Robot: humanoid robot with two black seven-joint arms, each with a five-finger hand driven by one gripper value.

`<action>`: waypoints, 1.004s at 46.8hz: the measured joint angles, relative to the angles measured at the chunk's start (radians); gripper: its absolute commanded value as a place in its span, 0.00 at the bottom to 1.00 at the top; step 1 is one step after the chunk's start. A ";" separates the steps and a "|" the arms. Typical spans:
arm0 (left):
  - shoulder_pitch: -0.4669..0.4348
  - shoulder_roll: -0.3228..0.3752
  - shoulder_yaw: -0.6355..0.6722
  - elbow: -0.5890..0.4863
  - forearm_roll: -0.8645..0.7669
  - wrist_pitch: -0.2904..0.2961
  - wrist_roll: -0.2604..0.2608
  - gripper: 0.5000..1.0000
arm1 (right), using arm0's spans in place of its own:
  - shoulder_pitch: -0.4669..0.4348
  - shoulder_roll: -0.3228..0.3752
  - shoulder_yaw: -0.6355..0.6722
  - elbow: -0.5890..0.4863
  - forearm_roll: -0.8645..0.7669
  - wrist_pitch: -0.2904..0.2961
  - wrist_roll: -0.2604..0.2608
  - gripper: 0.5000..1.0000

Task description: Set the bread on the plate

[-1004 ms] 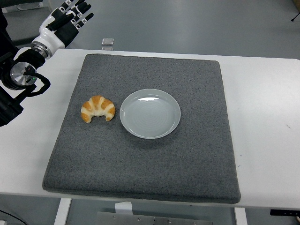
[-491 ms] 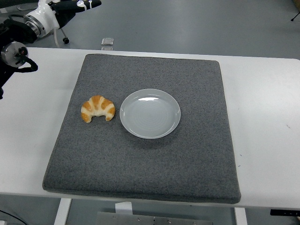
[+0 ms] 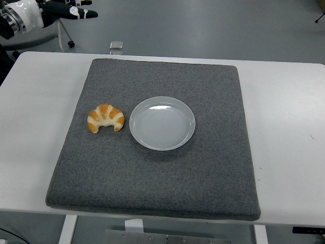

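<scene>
Since the bread [image 3: 105, 118] lies on the grey mat [image 3: 152, 188] just left of the plate [image 3: 162, 122], the empty, outstretched left hand [image 3: 68, 10] should descend and grip its middle gently.

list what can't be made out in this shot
- Left hand, head view: at the top left corner, mostly cut off by the picture's edge.
- Right hand: out of frame.
- Small object beyond the table's far edge: too small to identify.
- Underside of the croissant: hidden against the mat.
</scene>
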 measured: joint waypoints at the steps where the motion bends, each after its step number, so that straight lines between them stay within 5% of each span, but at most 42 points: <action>1: -0.005 0.002 0.017 -0.005 0.006 -0.004 0.000 0.99 | 0.000 0.000 0.000 0.000 0.000 0.000 0.000 0.86; 25: -0.030 0.143 0.131 -0.232 0.549 -0.075 0.000 0.99 | 0.000 0.000 0.000 0.000 -0.001 0.000 0.000 0.86; 47: -0.050 0.180 0.211 -0.310 0.709 -0.080 0.008 0.99 | 0.000 0.000 0.000 0.000 0.000 0.000 0.000 0.86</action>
